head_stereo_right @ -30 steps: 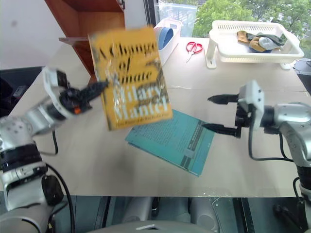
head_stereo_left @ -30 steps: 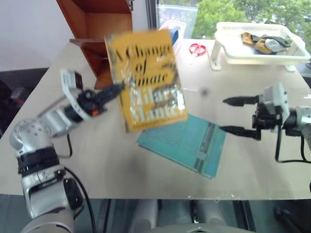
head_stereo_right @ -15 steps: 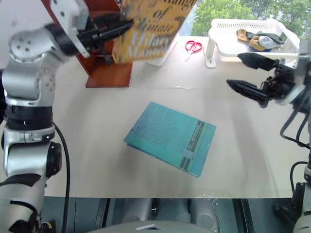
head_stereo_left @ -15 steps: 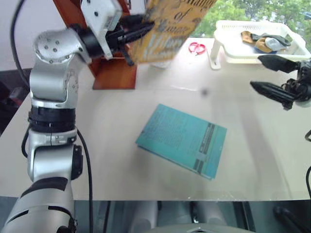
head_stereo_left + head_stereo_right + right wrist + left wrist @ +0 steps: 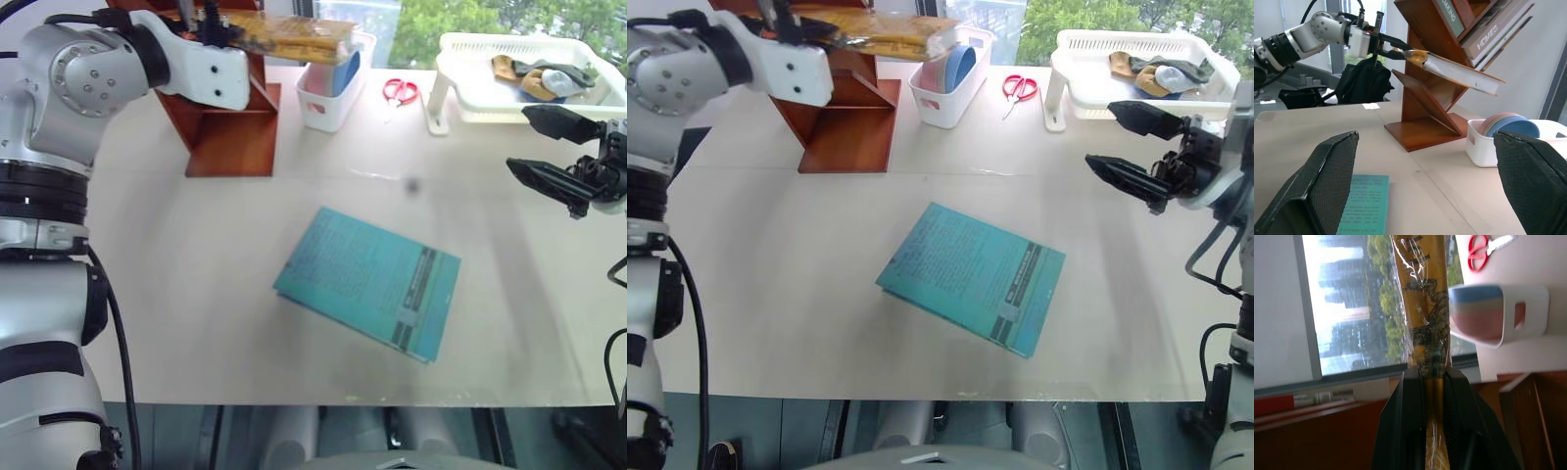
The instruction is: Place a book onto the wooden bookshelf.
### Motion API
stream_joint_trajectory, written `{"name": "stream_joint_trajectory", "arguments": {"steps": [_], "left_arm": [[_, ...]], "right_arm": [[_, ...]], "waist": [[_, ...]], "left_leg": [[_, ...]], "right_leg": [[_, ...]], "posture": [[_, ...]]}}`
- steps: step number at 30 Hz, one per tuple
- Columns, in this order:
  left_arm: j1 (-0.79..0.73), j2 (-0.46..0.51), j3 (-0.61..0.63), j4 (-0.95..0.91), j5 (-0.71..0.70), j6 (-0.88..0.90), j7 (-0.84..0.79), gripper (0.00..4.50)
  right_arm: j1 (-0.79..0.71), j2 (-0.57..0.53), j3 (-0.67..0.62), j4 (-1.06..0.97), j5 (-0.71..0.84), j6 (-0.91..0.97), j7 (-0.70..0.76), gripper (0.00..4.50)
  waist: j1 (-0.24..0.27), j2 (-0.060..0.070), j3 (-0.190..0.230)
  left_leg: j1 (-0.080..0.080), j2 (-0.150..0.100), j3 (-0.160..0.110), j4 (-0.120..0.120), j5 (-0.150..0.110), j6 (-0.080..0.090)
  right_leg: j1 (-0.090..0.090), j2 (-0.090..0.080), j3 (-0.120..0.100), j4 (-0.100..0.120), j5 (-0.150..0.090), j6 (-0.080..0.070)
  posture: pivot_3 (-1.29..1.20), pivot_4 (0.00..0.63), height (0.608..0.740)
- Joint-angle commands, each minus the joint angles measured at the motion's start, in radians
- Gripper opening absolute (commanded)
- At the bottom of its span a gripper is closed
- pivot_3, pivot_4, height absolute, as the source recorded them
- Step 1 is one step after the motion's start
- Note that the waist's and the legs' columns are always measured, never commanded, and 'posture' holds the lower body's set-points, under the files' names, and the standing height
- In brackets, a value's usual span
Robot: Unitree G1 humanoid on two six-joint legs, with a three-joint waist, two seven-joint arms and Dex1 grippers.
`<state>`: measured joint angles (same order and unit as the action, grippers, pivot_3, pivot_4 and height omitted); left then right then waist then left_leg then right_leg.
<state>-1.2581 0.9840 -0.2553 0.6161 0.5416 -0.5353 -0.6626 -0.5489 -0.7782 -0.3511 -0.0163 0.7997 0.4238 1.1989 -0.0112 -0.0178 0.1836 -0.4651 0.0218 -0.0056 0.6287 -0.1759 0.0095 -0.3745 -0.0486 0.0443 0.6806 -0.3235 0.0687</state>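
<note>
book (image 5: 892, 34) clamped flat in left gripper (image 5: 818, 34) beside wooden bookshelf (image 5: 847, 132).

From where I stand, the bookshelf (image 5: 230, 127) runs off the top of the head views, so its upper boards are cut away. The book (image 5: 284, 34) lies nearly edge-on there, its cover lettering unreadable, and its near end is buried between the left gripper's (image 5: 1432, 377) fingers (image 5: 1410, 421). The tray (image 5: 519, 73) at the far right holds a heap of small items too tangled to name. The bench (image 5: 196, 294) blurs along its left side.
</note>
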Motion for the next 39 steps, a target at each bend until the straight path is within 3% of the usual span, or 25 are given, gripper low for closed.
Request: {"name": "stream_joint_trajectory", "arguments": {"steps": [1,12,21,22,32,39], "left_arm": [[-0.042,0.038,0.003,0.058,0.049,0.009,0.03,0.05],[-0.017,0.04,-0.001,0.084,0.07,0.085,0.008,0.05],[0.026,0.063,0.021,0.053,0.062,0.124,0.043,4.28],[0.028,0.066,0.022,0.053,0.059,0.123,0.044,4.42],[0.156,0.148,0.111,-0.039,-0.02,0.155,0.032,4.42],[0.424,0.147,0.368,-0.399,-0.262,0.247,0.025,4.42]], "right_arm": [[-0.012,-0.006,-0.017,-0.014,0.012,-0.015,0.012,4.5],[-0.018,-0.003,-0.01,-0.013,0.003,-0.017,0.016,4.5],[-0.032,-0.003,0.0,0.005,-0.002,-0.019,0.023,4.5],[-0.035,-0.003,0.002,0.008,-0.002,-0.02,0.024,4.5],[-0.025,-0.011,-0.004,0.024,-0.008,-0.029,0.025,4.5],[0.011,-0.021,-0.037,0.029,0.01,-0.006,0.022,4.5]], "waist": [[-0.001,0.0,0.0],[-0.008,0.0,0.0],[-0.005,0.0,0.0],[-0.004,0.0,0.0],[-0.006,0.0,0.0],[0.0,0.0,0.0]], "left_leg": [[-0.001,0.0,0.0,0.001,0.0,0.0],[-0.001,0.001,0.0,0.006,-0.002,0.003],[-0.001,0.001,0.0,0.009,-0.001,0.003],[-0.001,0.001,0.0,0.009,-0.001,0.003],[-0.001,0.001,0.0,0.009,-0.001,0.003],[-0.001,0.003,-0.001,0.011,-0.001,0.002]], "right_leg": [[-0.002,0.0,0.0,0.001,0.0,0.0],[-0.004,0.001,0.001,0.013,0.0,0.0],[-0.004,0.002,0.001,0.015,0.0,0.0],[-0.004,0.002,0.001,0.015,0.0,0.0],[-0.004,0.002,0.001,0.016,0.0,0.0],[-0.003,0.001,0.0,0.016,0.0,0.0]], "posture": [[0.0,0.15,0.74],[0.0,0.15,0.74],[0.0,0.15,0.74],[0.0,0.15,0.74],[0.0,0.15,0.74],[0.0,0.15,0.74]]}}
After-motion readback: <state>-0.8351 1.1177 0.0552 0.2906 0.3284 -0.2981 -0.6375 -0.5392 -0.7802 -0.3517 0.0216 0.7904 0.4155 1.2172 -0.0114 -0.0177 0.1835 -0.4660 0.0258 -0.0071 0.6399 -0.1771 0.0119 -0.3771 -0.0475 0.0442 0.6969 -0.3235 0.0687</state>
